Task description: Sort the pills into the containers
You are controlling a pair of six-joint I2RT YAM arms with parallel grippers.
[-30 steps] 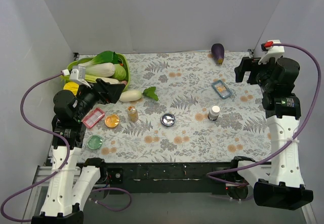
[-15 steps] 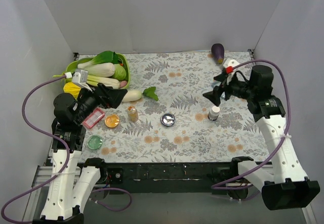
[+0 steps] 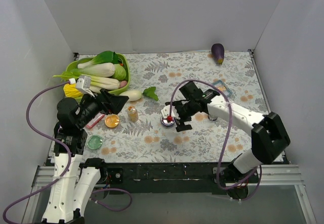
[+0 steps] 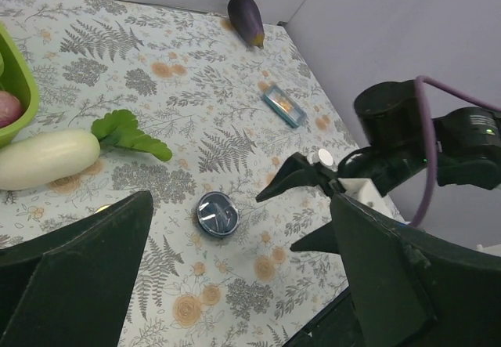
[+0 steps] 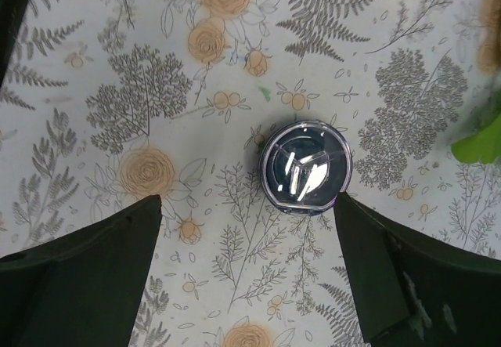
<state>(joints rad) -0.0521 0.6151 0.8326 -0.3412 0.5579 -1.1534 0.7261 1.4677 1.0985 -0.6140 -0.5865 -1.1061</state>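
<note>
The round silver tin (image 3: 166, 119) lies in the middle of the floral mat. My right gripper (image 3: 174, 119) is open and hovers right above it; in the right wrist view the tin (image 5: 305, 165) sits just ahead of the spread fingers, not touched. My left gripper (image 3: 123, 102) is open and empty, raised over the left side, above the orange dish (image 3: 112, 121) and the half-hidden pink tray (image 3: 94, 121). The green dish (image 3: 94, 142) lies near the front left. The blue tray (image 3: 221, 88) peeks out behind the right arm. The left wrist view shows the tin (image 4: 217, 214) and my right gripper (image 4: 301, 210). I see no loose pills.
A small amber bottle (image 3: 132, 114) stands left of the tin. A white-capped bottle (image 4: 325, 157) stands behind the right arm. The green vegetable basket (image 3: 124, 68) is at the back left, with a daikon (image 3: 131, 95) beside it. An eggplant (image 3: 217, 53) lies at the back right.
My right arm swung from the back right corner down and left to the tin in the middle. My left gripper shifted a little to the right.
</note>
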